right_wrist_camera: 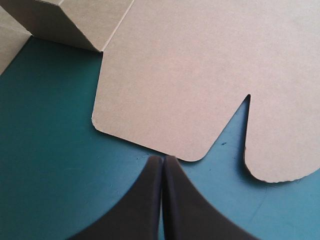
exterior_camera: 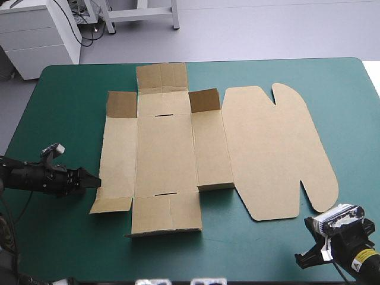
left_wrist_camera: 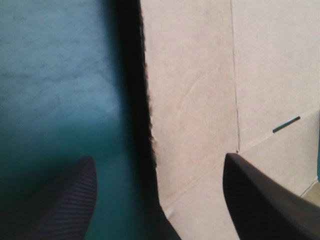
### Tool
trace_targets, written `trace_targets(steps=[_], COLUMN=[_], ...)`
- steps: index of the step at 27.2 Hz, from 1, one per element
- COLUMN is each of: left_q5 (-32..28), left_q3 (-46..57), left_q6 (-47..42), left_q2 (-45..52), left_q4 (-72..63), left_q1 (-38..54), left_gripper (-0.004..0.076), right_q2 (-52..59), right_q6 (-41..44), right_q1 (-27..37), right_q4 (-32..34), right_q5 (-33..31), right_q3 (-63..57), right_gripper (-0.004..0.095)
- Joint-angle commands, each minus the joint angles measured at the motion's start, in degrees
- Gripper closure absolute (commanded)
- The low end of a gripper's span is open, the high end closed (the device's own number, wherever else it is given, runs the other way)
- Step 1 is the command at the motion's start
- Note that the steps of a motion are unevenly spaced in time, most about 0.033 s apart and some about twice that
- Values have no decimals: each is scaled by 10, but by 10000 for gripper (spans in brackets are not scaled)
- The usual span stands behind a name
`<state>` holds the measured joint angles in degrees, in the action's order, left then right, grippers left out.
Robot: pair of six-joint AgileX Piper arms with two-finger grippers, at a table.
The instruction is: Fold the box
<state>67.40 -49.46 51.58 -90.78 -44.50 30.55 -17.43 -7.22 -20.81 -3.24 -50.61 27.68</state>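
Note:
The brown box (exterior_camera: 178, 154) lies almost flat in the middle of the teal-green table, its rounded lid (exterior_camera: 276, 148) spread out to the right. Two small corner flaps at the far side stand slightly raised. My left gripper (exterior_camera: 94, 181) sits low at the box's left edge, open, with that edge (left_wrist_camera: 150, 120) running between its fingers (left_wrist_camera: 260, 200). My right gripper (exterior_camera: 307, 259) hovers near the table's front right corner, shut. It points at the lid's near rounded edge (right_wrist_camera: 190, 157), well short of it and above the table.
A white cabinet (exterior_camera: 41, 32) and a table leg stand beyond the far edge. Bare teal-green cover (exterior_camera: 350, 119) lies to the right of the lid and along the front edge.

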Motion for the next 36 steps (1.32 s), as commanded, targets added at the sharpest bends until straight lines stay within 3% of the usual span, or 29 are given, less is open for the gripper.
trace_targets(steps=[1, 9, 19, 23, 26, 30, 31, 36], left_q5=[3, -3, -39, -37, -36, -39, -39, -34], left_q3=[-10, -10, -12, -12, -12, -12, -12, -14], left_q6=[13, 34, 45, 49, 48, 44, 49, 97], left_q2=[-8, -55, -90, -94, -94, -94, -94, -94], left_q4=[-48, -64, -99, -139, -144, -144, -144, -170], left_q1=[-2, -9, -133, -140, -140, -140, -140, -143], left_gripper=[213, 213, 213, 218, 320, 686, 729, 731], right_q2=[-5, -5, -5, -5, -5, -5, -5, -5], right_q6=[-4, -4, -4, -4, -4, -4, -4, -4], right_q1=[-2, -2, -2, -2, -2, -2, -2, -2], right_q4=[3, 3, 3, 3, 3, 3, 3, 3], right_q5=[34, 34, 34, 34, 34, 34, 34, 34], right_q3=[14, 14, 14, 14, 14, 14, 14, 14], right_gripper=[922, 922, 922, 922, 922, 922, 922, 922])
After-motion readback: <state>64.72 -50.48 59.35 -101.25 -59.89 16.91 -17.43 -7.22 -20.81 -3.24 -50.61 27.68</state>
